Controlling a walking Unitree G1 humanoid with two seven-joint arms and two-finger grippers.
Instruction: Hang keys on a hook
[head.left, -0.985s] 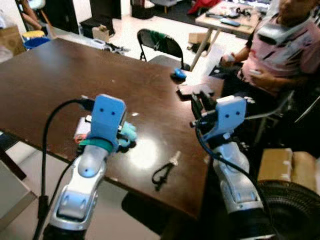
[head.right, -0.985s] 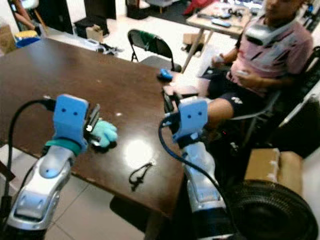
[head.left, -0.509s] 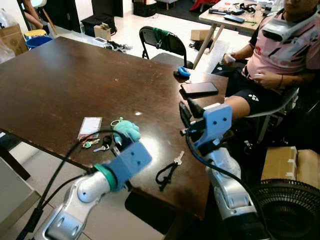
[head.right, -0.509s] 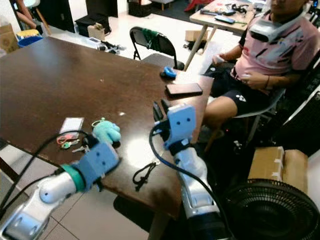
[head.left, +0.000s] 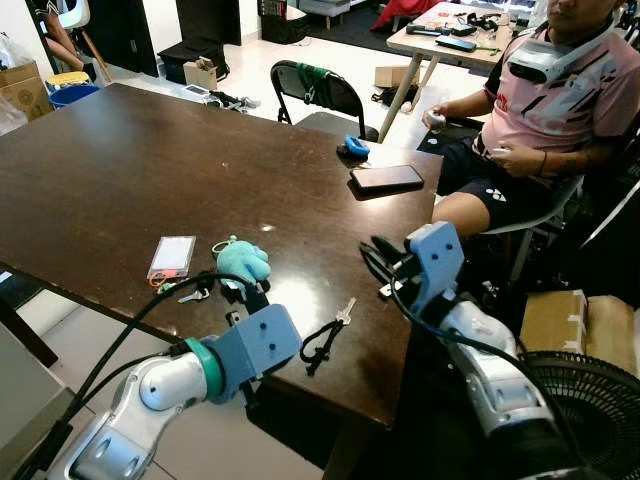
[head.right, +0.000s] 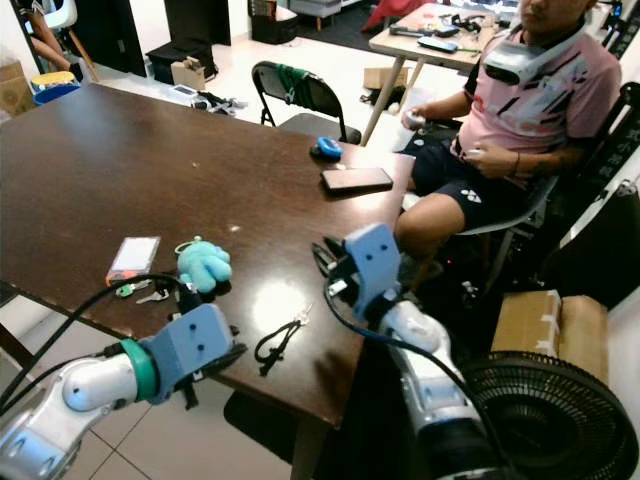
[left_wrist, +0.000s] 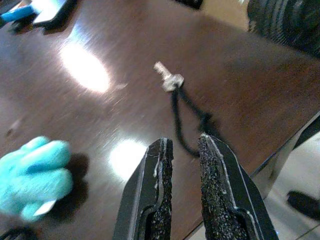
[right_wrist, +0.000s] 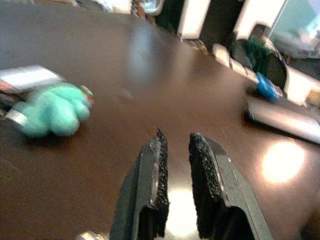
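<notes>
A single silver key on a black cord loop (head.left: 325, 341) lies near the front edge of the dark brown table (head.left: 110, 170). To its left rests a key bunch with a teal plush (head.left: 243, 261) and a card holder (head.left: 172, 257). My left gripper (left_wrist: 181, 147) hovers low at the table's front edge, shut with only a narrow slit, its tips just short of the cord (left_wrist: 186, 125). My right gripper (right_wrist: 175, 142) is held above the table's right edge, shut and holding nothing, pointing across the table toward the plush (right_wrist: 50, 110).
A black phone (head.left: 386, 178) and a small blue object (head.left: 356, 149) lie at the table's far right. A person (head.left: 545, 110) sits beside the table's right side. A folding chair (head.left: 320, 88) stands behind; a fan (head.left: 590, 400) and a cardboard box (head.left: 555, 318) are at the right.
The head view has barely shifted. My left arm dropped from above the plush to the table's front edge and turned toward the corded key. The right arm sank lower.
</notes>
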